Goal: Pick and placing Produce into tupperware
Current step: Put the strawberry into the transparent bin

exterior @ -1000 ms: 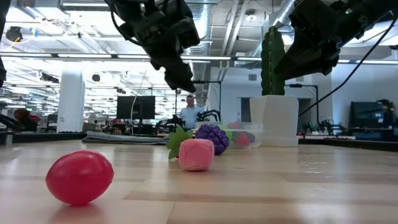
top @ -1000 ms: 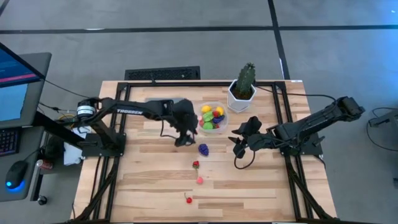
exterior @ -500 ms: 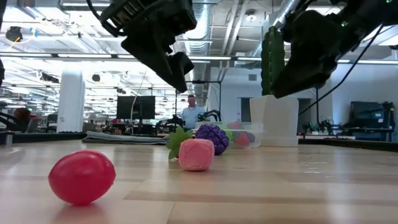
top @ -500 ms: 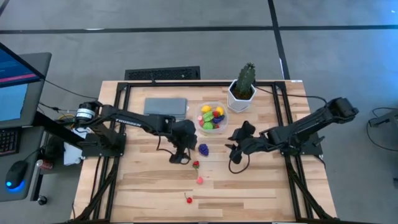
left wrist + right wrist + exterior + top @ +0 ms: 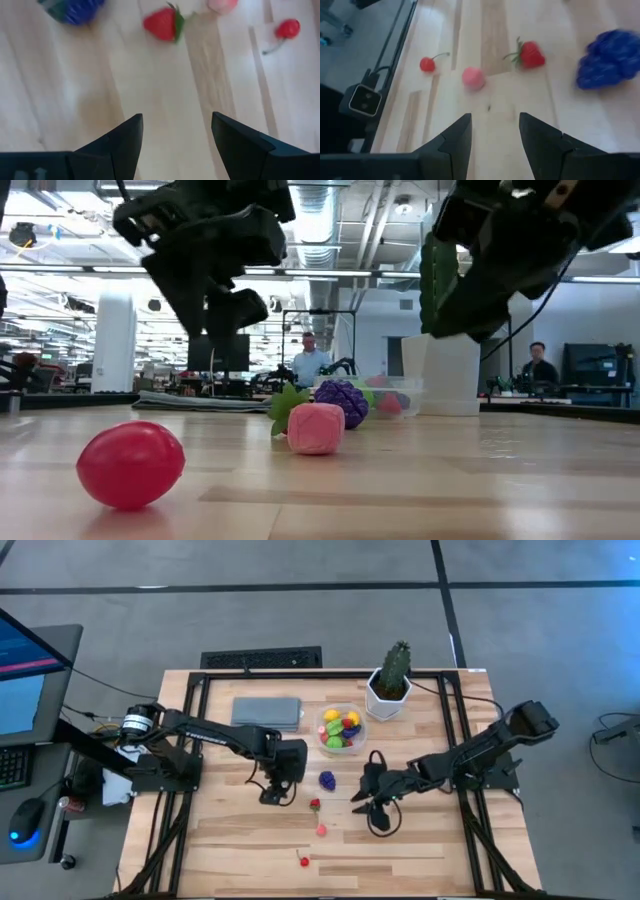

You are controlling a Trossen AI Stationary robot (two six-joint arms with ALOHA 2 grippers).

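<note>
1. Over the last second both arms have swung away from the tupperware (image 5: pixel 341 728) and toward the loose produce in mid-bench — the left pincer (image 5: pixel 272 795) has dropped back from beside the container, and the right pincer (image 5: pixel 363 803) has slid in from near the cactus pot (image 5: pixel 389 692).

2. The left pincer is released and empty: its wrist view shows bare wood between the parted fingers (image 5: pixel 125 145). Ahead of it lie the strawberry (image 5: pixel 162 24), the blue-purple grape bunch (image 5: pixel 75 10), a pink piece (image 5: pixel 221 4) and, farther off, the cherry (image 5: pixel 287 29).

3. The right pincer also holds nothing, its jaws parted with bench showing between them. Beyond its fingertips sit the same four items — the pink piece nearly straight ahead, the strawberry just past that, the grapes off to one side, the cherry to the other.

4. The tupperware now lies behind both pincers, well apart, already holding yellow, green and red pieces.

5. My reading: a drop-off looks finished and both arms are lining up the next pick. Four items remain on the bench, and with both pincers closing on the same small cluster, they may crowd each other.
</note>
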